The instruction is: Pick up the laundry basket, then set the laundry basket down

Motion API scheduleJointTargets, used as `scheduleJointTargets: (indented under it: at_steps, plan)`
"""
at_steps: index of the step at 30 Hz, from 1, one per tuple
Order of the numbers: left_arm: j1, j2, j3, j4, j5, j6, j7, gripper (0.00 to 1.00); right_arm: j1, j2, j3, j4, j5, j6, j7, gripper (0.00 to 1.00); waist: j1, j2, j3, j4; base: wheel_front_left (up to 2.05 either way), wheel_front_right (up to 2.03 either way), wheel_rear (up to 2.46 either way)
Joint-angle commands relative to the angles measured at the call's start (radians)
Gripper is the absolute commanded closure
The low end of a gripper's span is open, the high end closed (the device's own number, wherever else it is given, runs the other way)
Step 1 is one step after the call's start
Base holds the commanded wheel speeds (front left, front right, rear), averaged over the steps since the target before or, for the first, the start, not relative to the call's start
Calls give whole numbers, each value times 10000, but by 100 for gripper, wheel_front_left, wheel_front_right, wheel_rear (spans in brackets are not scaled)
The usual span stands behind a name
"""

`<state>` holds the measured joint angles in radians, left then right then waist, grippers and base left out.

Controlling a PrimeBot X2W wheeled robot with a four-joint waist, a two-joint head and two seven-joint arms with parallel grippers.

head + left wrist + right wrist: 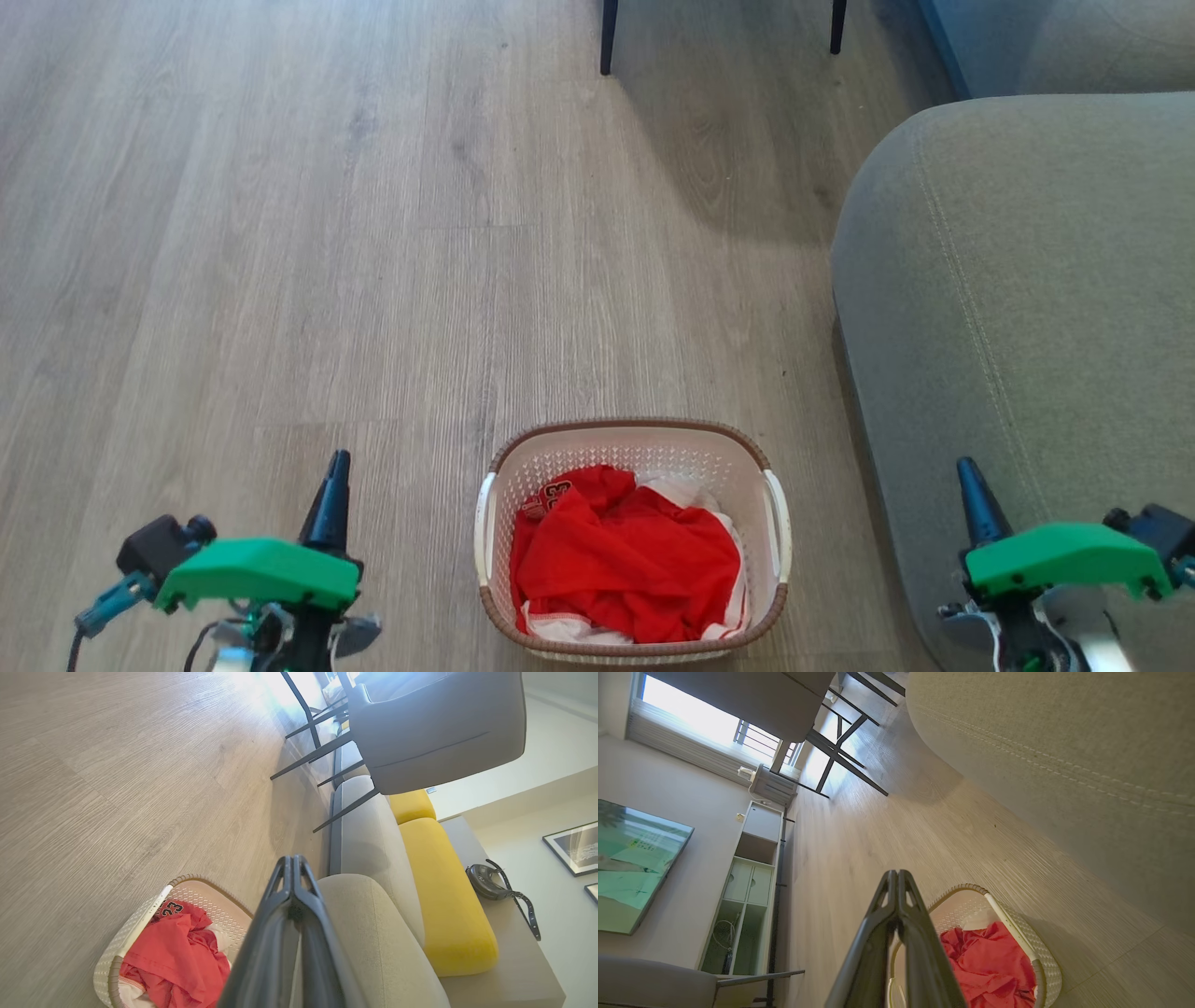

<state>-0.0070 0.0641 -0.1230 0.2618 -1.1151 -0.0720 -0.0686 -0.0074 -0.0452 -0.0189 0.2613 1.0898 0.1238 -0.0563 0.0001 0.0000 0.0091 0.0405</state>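
Observation:
The laundry basket (633,448) stands on the wood floor at the bottom middle of the head view, cream-white and perforated with a brown rim and white side handles, holding red and white clothes (625,555). My left gripper (336,462) is shut, fingers together, well to the left of the basket and apart from it. My right gripper (966,467) is shut too, off to the basket's right, in front of the sofa. The left wrist view has the basket (140,926) at lower left of the shut gripper (293,861). In the right wrist view the basket (1029,942) lies right of the shut gripper (896,875).
A grey sofa (1027,308) fills the right side, close to the basket. Dark chair legs (609,37) stand at the far end of the floor. The left wrist view has yellow cushions (444,896) and a dark bag (490,884). A shelf unit (747,886) stands along the wall.

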Motion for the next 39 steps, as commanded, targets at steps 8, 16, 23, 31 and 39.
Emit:
scheduleJointTargets:
  at_steps: [8,16,23,31,39]
  plan:
    - [-691,158,560,-274,-1011,-175,291,100,-622,-227,-59,-283,1048,46,286,100,-1,0,-10,-69,0,0,0]
    - [-747,155,836,-257,-1837,-255,527,100,-691,-231,-180,-263,1896,51,518,100,-1,0,-20,-134,0,0,0]
    - [-788,151,1044,-243,-2455,-315,705,100,-744,-232,-272,-248,2531,54,694,100,-1,0,-27,-183,0,0,0]
    - [-844,144,1324,-226,-3273,-395,945,100,-813,-233,-397,-228,3372,59,928,100,-1,0,-36,-248,0,0,0]
    - [-900,135,1608,-208,-4092,-475,1187,100,-884,-232,-524,-208,4215,63,1165,100,-1,0,-46,-313,0,0,0]
